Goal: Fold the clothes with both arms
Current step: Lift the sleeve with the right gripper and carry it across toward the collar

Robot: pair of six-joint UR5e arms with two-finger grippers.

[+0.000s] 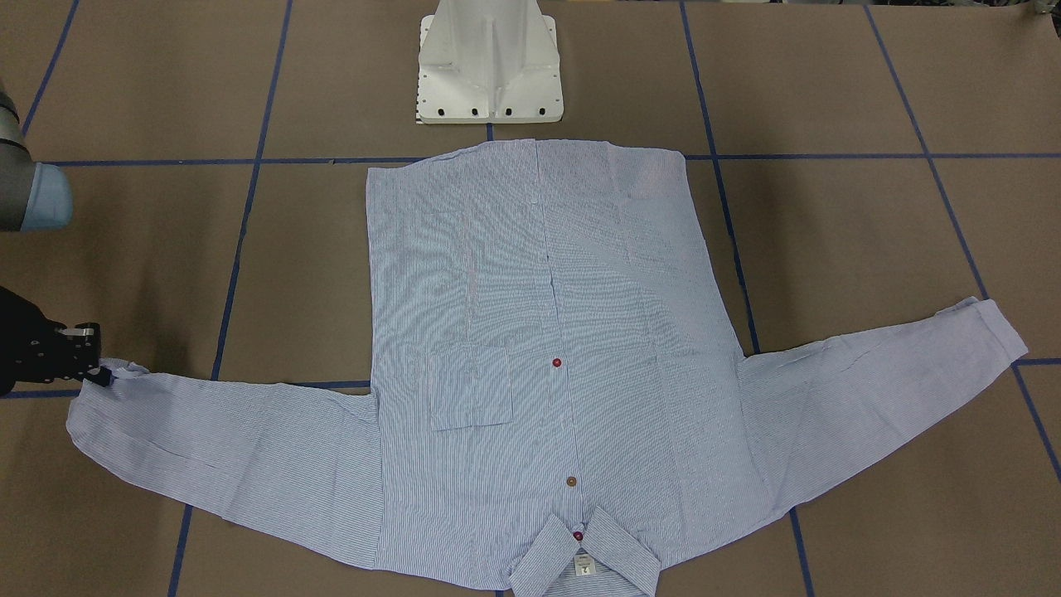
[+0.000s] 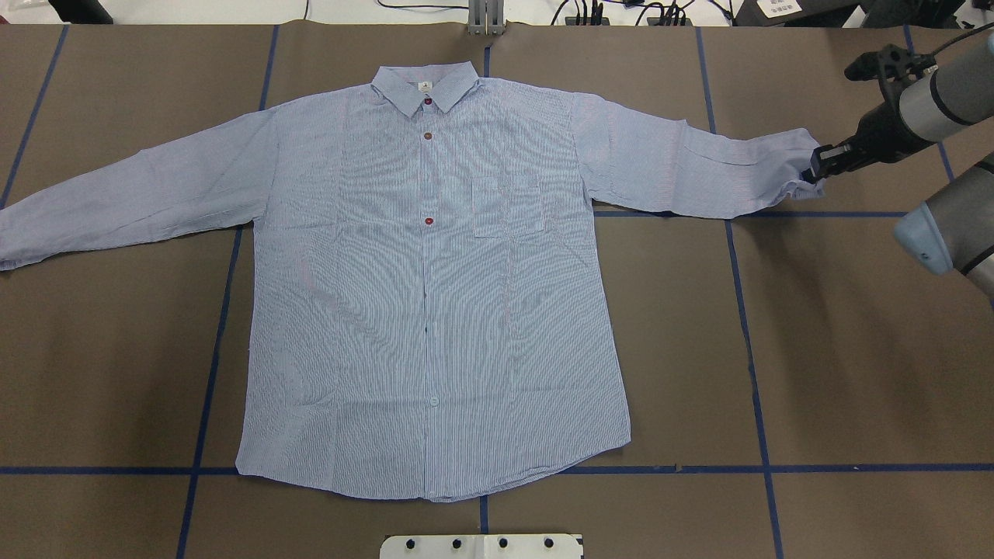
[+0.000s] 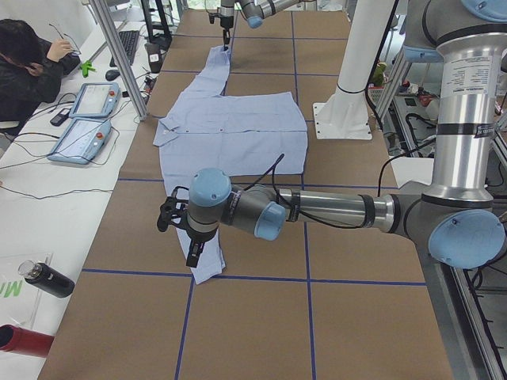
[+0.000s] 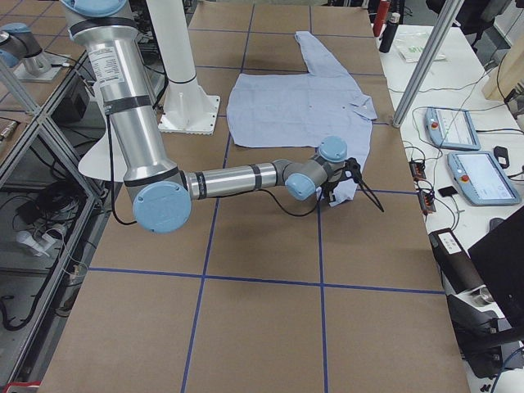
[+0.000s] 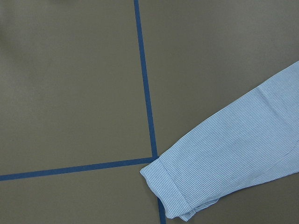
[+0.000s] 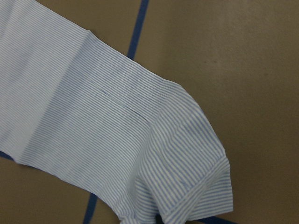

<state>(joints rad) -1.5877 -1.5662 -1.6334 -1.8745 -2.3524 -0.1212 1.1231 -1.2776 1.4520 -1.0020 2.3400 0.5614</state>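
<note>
The striped shirt (image 2: 435,295) was laid flat, front up, across the centre of the overhead view, with its sleeves spread on the brown table (image 2: 815,349). At the upper right, the right gripper (image 2: 814,168) was closed on the puckered cuff (image 2: 794,185). The left gripper (image 3: 192,258) was held above the other cuff (image 5: 173,196); whether its jaws were parted or together could not be told.

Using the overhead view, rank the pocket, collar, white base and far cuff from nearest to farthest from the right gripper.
From the right gripper:
1. Pocket, on the shirt chest, on the gripper's side.
2. Collar, at the table's far edge.
3. White base, at the near edge, middle.
4. Far cuff, at the robot's left end.
</note>
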